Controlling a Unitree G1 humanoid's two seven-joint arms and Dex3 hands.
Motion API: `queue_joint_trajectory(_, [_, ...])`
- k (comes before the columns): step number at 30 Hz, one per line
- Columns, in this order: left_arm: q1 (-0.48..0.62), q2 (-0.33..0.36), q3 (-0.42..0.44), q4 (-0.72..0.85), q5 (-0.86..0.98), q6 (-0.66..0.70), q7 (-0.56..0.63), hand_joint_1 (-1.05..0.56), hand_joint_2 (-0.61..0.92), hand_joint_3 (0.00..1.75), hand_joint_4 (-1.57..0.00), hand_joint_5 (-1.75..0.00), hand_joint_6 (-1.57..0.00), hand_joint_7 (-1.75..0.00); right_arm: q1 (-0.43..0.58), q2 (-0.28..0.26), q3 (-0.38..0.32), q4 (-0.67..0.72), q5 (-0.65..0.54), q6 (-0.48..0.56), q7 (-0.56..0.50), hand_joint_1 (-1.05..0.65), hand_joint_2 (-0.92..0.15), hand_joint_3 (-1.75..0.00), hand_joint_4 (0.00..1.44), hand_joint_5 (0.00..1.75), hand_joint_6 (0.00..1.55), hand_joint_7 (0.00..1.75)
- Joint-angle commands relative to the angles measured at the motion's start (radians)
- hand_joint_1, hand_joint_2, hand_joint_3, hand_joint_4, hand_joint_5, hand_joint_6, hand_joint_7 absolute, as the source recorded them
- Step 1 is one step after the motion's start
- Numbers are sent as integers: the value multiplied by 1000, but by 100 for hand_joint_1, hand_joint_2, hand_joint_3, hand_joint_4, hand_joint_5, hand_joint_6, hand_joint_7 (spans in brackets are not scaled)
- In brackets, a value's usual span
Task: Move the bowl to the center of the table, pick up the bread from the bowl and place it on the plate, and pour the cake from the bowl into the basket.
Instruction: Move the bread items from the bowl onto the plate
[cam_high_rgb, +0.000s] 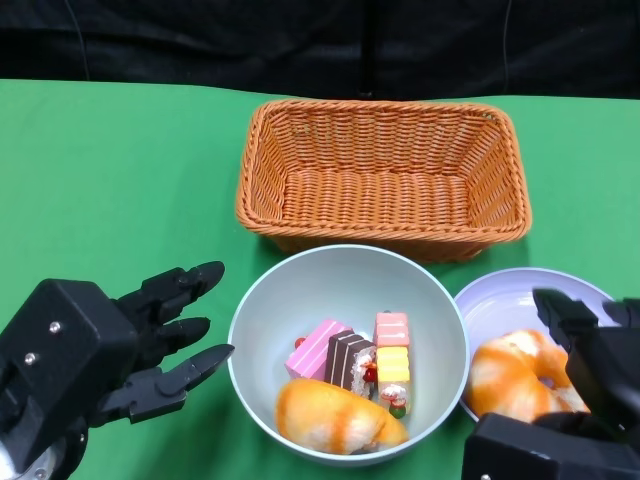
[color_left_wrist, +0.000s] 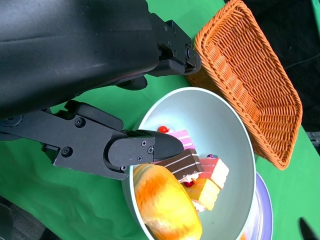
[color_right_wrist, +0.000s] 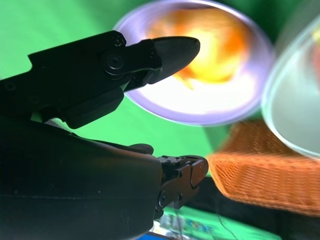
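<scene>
The pale bowl (cam_high_rgb: 437, 330) sits on the green table (cam_high_rgb: 110, 180) directly in front of me, just short of the wicker basket (cam_high_rgb: 383, 176), which holds nothing. Inside the bowl I note one bread roll (cam_high_rgb: 335, 418) lying against the near wall, with several cake pieces (cam_high_rgb: 350, 355) behind it: a pink slice, a dark striped slice and a pink-and-yellow block, all packed close together. To the right of the bowl, with its rim touching or just beside the bowl's, stands the lilac plate (cam_high_rgb: 510, 298); a second bread (cam_high_rgb: 512, 375) lies on it. My left hand (cam_high_rgb: 150, 345) hovers to the left of the bowl with fingers spread apart and nothing in them; the head view shows one fingertip reaching the bowl's rim. My right hand (cam_high_rgb: 585, 370) is over the near right edge of the plate, next to the bread there. The right wrist view shows its fingers (color_right_wrist: 170, 50) parted with nothing between them, the plate and bread blurred beyond. No finger touches the bread.
</scene>
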Motion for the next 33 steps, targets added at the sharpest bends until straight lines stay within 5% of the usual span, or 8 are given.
queue_joint_trajectory(1, [7,18,13,3,1,-8,-11,-42,92,43,-14,-39,-24,-2,-12,-1,-16,48,-27,9,-2,-73,-92,-23,1,42,19,4])
queue_joint_trajectory(10, [5,18,10,0,7,-6,-9,-42,92,43,-12,-42,-25,-2,4,19,-41,25,109,-27,-136,-73,-92,-24,0,50,15,1])
queue_joint_trajectory(16, [6,11,10,2,5,-15,-8,-43,92,42,-11,-43,-25,-2,55,61,-24,-135,261,-116,-255,-67,-92,-23,0,60,18,3])
queue_joint_trajectory(23, [-2,6,4,7,8,-9,-4,-43,92,42,-10,-45,-25,-2,78,85,-4,-270,460,-168,-201,-57,-92,-17,0,59,20,4])
queue_joint_trajectory(26, [-5,4,-1,15,11,-14,-5,-43,92,43,-9,-47,-25,-2,67,90,8,-282,553,-190,-203,-48,-92,-8,0,74,26,8])
queue_joint_trajectory(33, [-6,4,-7,27,15,-24,-6,-44,92,42,-8,-50,-25,-1,-5,97,87,-242,607,-170,-149,-46,-91,-3,11,84,38,14])
